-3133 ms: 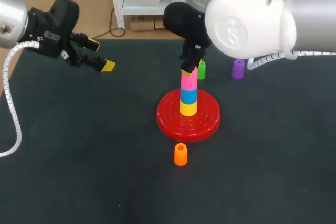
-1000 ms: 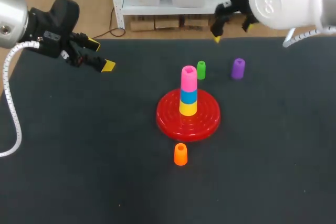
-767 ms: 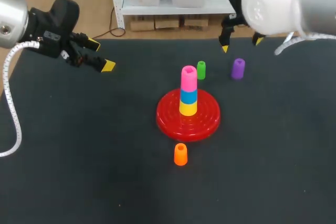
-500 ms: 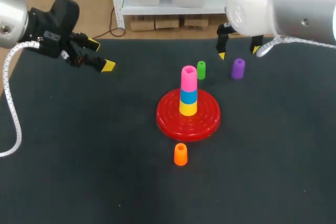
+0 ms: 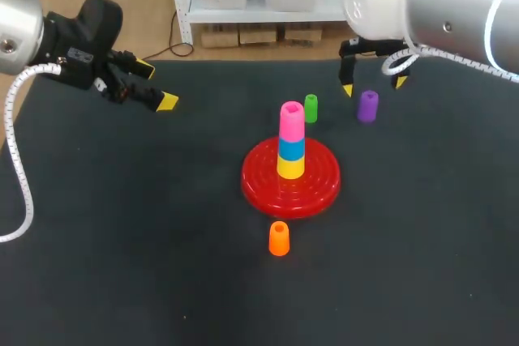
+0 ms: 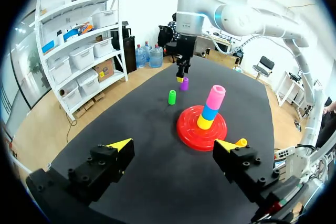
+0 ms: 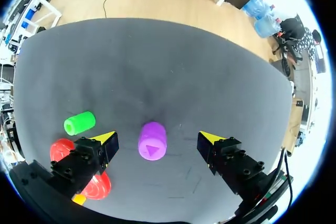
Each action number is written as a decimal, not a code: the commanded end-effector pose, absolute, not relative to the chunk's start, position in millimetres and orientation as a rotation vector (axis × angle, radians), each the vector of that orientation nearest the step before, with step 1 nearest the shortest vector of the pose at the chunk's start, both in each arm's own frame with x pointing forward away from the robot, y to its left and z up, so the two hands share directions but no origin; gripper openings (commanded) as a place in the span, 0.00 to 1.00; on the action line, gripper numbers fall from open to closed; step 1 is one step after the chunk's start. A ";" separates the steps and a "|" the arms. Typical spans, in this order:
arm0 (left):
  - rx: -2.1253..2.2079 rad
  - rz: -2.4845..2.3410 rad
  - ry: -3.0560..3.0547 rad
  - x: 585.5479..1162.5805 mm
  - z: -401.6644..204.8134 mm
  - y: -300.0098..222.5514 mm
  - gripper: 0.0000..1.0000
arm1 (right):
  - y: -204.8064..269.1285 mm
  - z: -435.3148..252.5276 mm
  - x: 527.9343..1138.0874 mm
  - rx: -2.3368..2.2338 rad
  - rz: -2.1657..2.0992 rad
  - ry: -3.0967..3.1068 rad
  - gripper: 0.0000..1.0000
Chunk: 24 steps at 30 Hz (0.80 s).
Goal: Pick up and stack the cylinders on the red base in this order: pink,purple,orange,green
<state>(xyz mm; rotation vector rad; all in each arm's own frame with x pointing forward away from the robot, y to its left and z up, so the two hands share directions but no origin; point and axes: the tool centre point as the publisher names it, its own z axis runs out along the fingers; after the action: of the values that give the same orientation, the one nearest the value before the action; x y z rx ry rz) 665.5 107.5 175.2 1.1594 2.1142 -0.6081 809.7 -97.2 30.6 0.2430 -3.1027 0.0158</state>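
Note:
The red base (image 5: 316, 186) sits mid-table with a yellow, a blue and a pink cylinder (image 5: 291, 121) stacked on its peg. The purple cylinder (image 5: 368, 106) stands upright behind it to the right; my right gripper (image 5: 374, 86) hangs open just above it, and in the right wrist view the purple cylinder (image 7: 153, 140) lies under the gap of my right gripper (image 7: 157, 137). A green cylinder (image 5: 310, 108) stands just behind the stack. An orange cylinder (image 5: 278, 238) stands in front of the base. My left gripper (image 5: 156, 85) is open and empty, high at the far left.
In the left wrist view the base (image 6: 190, 130), the green cylinder (image 6: 171, 97) and the orange cylinder (image 6: 241, 142) lie ahead of my left gripper (image 6: 174, 146). Dark table surface (image 5: 122, 241) spreads to the left and front.
My right arm has swung from over the stack to the right and down over the purple cylinder, fingers now fully open. The left arm has not moved.

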 end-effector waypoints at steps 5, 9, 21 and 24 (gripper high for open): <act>1.160 -0.610 2.110 665.8 174.3 108.0 1.00 | -101.1 26.2 792.5 0.243 0.001 -3.139 0.97; 1.160 -0.610 2.110 665.8 174.3 108.0 1.00 | -99.3 21.4 793.7 0.240 -0.004 -3.152 0.82; 1.160 -0.610 2.110 665.8 174.3 108.0 1.00 | -92.6 12.8 793.3 0.284 0.004 -3.145 0.35; 1.160 -0.610 2.110 665.8 174.3 108.0 1.00 | -89.9 18.1 795.9 0.302 0.021 -3.163 0.00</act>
<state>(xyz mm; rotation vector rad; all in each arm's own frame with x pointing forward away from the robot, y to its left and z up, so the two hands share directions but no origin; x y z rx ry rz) 665.5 107.5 175.2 1.1594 2.1142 -0.6081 800.6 -91.5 14.6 0.2983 -3.1399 0.0128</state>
